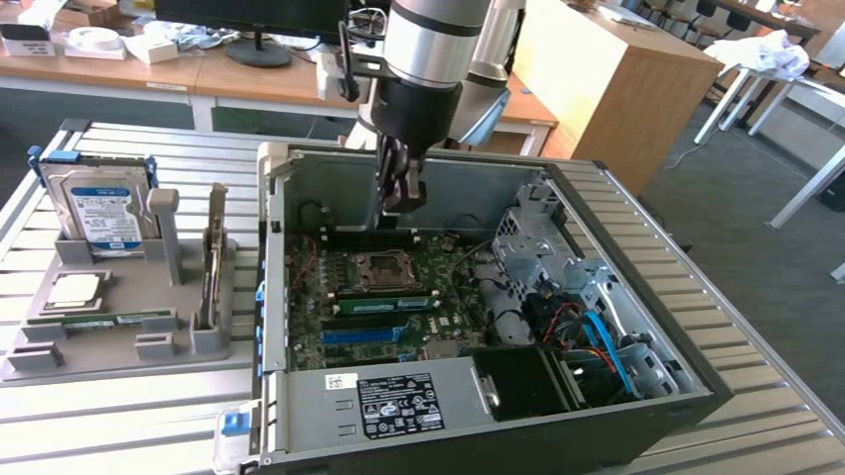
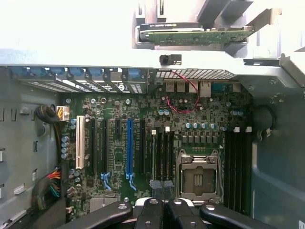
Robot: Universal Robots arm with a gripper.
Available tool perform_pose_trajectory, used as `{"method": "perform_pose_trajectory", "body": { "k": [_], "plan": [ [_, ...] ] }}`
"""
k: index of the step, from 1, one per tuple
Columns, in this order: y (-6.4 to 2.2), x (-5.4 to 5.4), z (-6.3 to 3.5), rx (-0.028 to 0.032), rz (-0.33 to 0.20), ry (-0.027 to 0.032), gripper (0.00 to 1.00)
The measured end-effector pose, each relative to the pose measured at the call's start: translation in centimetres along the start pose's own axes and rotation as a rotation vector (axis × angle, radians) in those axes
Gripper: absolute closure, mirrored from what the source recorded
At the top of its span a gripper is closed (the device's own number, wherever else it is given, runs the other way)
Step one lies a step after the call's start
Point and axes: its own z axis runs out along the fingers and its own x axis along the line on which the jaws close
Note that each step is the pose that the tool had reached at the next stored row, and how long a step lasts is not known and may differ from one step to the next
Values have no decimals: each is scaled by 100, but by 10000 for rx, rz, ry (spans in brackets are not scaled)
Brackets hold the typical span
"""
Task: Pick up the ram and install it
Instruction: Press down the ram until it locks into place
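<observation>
The ram [image 1: 117, 319] is a long green stick lying flat on the grey holder [image 1: 119, 348], at the exterior view's left of the open computer case. My gripper [image 1: 403, 201] hangs over the far part of the case, well away from the ram. It is above the motherboard [image 1: 346, 275]. In the wrist view the black fingers [image 2: 151, 210] are pressed together, and I see nothing held between them. A second green stick [image 1: 383, 301] stands in a slot beside the processor socket [image 2: 198, 177].
A blue-labelled hard drive [image 1: 99, 208] stands upright at the back of the holder. A green card [image 1: 212, 262] [image 2: 200, 36] stands on edge in the holder, at its side nearest the case. The case walls, drive cage [image 1: 541, 237] and power supply [image 1: 396, 406] ring the motherboard.
</observation>
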Motion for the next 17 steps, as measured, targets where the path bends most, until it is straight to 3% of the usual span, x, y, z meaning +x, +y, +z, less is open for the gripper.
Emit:
{"method": "perform_pose_trajectory", "body": {
  "k": [7, 17],
  "plan": [
    [-26, -1, -2, -2, -1, 3, 90],
    [-256, 1, -6, -1, 1, 1, 90]
  ]
}}
